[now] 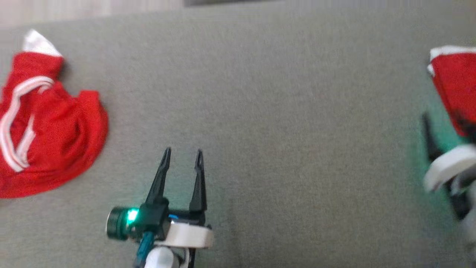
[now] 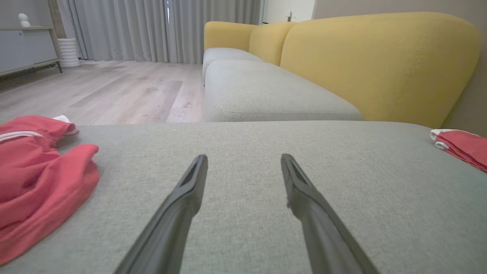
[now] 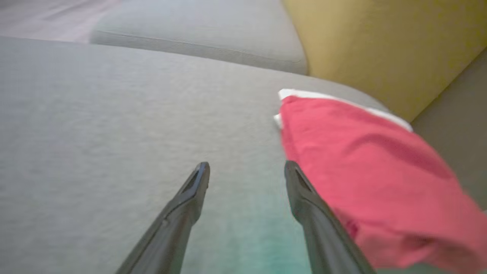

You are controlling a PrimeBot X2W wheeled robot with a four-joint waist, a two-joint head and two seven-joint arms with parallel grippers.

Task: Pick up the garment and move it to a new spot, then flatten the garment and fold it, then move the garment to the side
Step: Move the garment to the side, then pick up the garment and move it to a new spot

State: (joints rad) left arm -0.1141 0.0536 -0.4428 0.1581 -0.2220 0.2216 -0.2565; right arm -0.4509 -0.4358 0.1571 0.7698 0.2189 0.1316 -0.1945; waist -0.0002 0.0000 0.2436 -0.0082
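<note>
The folded garment (image 1: 455,89) is lying at three o'clock on the sofa cushion (image 1: 279,111), with the right gripper (image 3: 247,167) just beside it, fingers released. The left gripper (image 1: 183,152) is hovering with its fingers released too. The move-aside step is looking done, so the next move is calling for a clean retreat.

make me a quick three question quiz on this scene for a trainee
1. True or false: the left end effector is shut on the crumpled red fabric garment with white stripes.
2. Multiple choice: the folded red fabric garment with white trim lies right beside which one? A) left end effector B) right end effector C) neither
3. Short answer: what colour is the fabric sofa backrest beyond the grey fabric cushion?

Key
1. False: it is open over bare cushion, apart from that garment.
2. B
3. Yellow
</note>
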